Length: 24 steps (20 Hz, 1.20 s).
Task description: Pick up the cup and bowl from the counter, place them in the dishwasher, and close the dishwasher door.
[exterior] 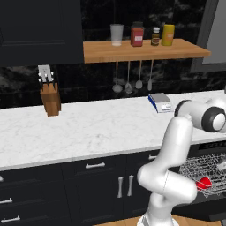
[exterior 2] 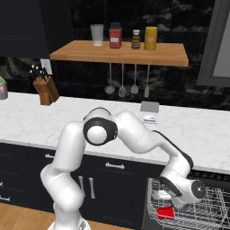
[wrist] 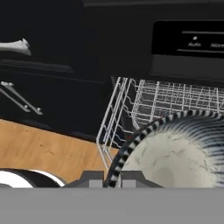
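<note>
The claw (wrist: 113,180) pinches the rim of the bowl (wrist: 175,153), holding it low over the near edge of the dishwasher (exterior 2: 179,211) rack, where the red cup (exterior 2: 166,212) already lies just beside it.

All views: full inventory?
white marble counter: 1, over dark cabinets
brown wooden shelf: 1, wall above counter
wooden knife block: 1, brown, counter left
clear tumbler, red jar, dark bottle, yellow jar: 1 each, on shelf
hanging metal utensils: 4, grey, under shelf
blue-white box: 1, on counter
grey wire dishwasher rack: 1, pulled out
striped-rim bowl: 1, pale inside, over rack
red item: 1, in rack; cup or bowl unclear
gripper: 1, dark, shut on bowl rim
white arm: 1
</note>
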### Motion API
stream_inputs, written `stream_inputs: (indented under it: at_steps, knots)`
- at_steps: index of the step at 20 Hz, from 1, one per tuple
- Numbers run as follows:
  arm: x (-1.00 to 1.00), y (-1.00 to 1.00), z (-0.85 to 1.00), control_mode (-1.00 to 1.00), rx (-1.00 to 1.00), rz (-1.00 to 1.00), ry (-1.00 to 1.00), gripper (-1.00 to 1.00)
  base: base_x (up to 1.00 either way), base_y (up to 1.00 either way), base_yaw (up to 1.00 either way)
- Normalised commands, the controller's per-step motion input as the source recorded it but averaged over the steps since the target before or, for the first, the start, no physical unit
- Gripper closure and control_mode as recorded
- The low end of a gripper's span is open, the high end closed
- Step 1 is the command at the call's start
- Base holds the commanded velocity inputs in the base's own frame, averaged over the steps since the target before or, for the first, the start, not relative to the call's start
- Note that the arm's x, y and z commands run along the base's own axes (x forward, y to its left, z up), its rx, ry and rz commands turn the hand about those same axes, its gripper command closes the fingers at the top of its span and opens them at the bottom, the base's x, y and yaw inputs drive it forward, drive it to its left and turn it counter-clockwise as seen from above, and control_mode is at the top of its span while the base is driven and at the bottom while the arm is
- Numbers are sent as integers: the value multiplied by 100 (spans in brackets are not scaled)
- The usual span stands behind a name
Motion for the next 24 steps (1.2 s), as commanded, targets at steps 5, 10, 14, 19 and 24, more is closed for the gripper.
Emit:
stream_inputs:
  at_steps: [5, 10, 14, 19, 24]
  knots:
    - [-1, 0, -60, -100, 0, 10, -20, 100, 0, 0, 0]
    - [24, -4, -31, -100, 1, 12, 0, 100, 0, 0, 0]
    - [21, -42, -16, -100, 8, 14, 8, 100, 0, 0, 0]
    - [4, -46, -23, -100, 6, 3, 12, 100, 0, 0, 0]
    - [25, -20, -51, -100, 0, 0, 13, 100, 0, 0, 0]
